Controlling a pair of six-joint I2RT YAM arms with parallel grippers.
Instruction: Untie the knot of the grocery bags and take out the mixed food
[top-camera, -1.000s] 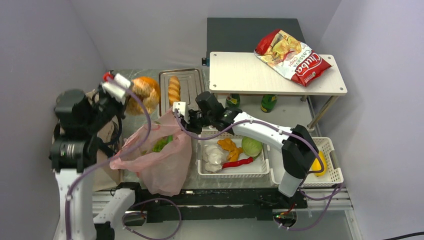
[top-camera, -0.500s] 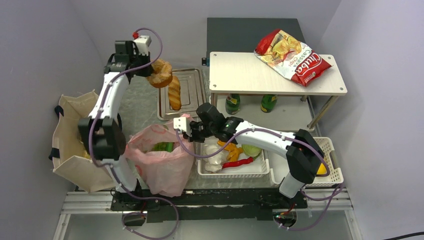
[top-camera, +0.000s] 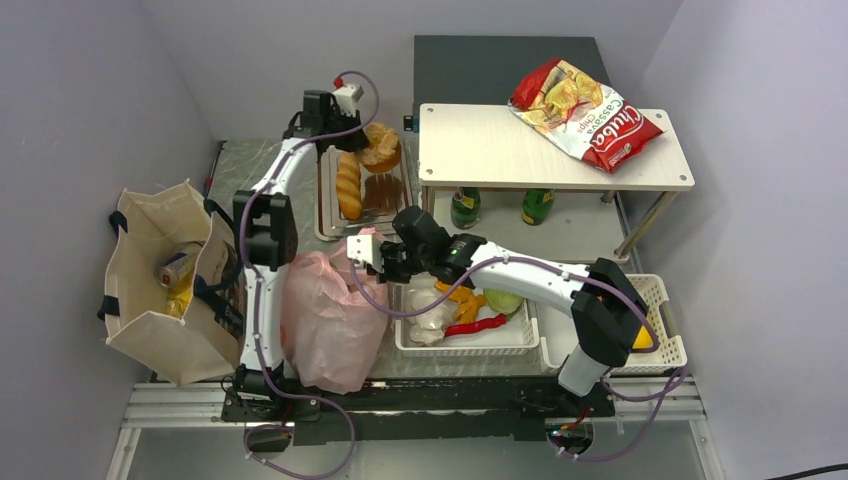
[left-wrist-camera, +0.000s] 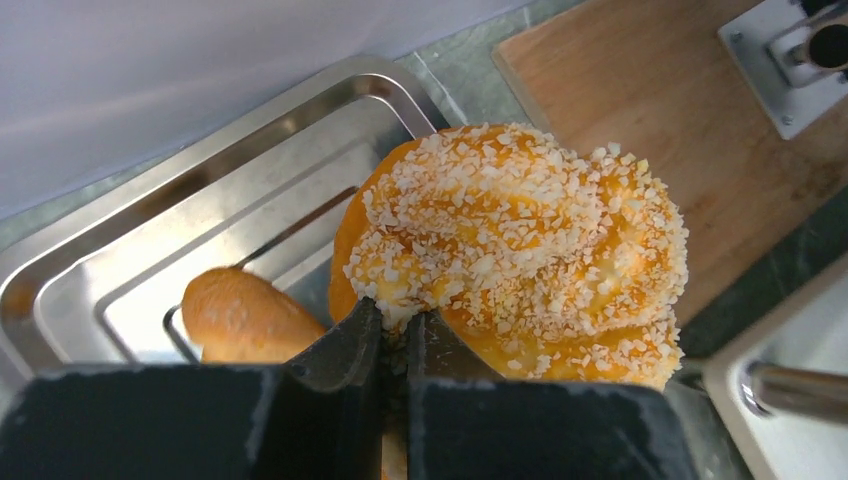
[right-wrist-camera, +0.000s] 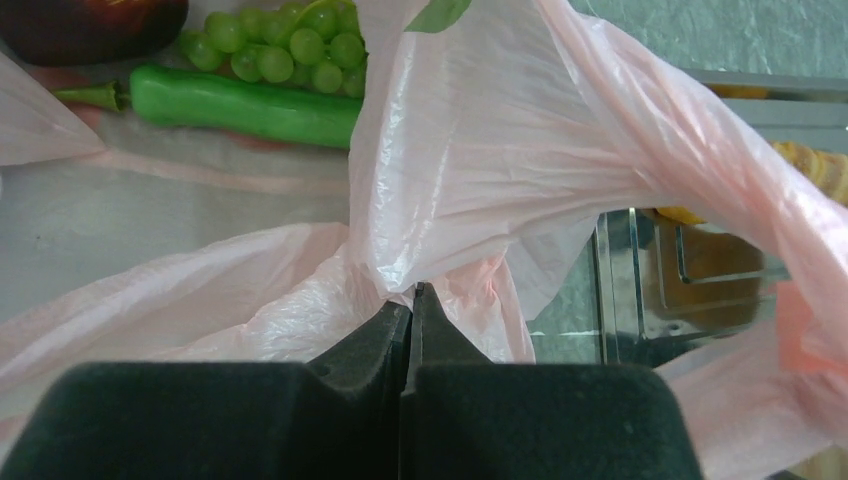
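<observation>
Now left pincer (left-wrist-camera: 395, 330) nips seeded ring bun (left-wrist-camera: 520, 240) rim, frame centre: light, crumbly. Right pincer (right-wrist-camera: 410, 300) clamps pink bag (right-wrist-camera: 480, 150) film: thin, slippery.

We read one label only: "Chuba Cassava Chips", on red chips bag (top-camera: 585, 112) lying on white shelf (top-camera: 480, 155). Nothing else legible.

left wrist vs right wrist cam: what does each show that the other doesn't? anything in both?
Left wrist only: the left fingers pinching the edge of the crumb-topped ring-shaped bun, with a baguette lying below it.
Right wrist only: the right fingers shut on a fold of the pink bag, and inside it green grapes, a long green vegetable and a dark red fruit.
Both: the metal tray.
</observation>
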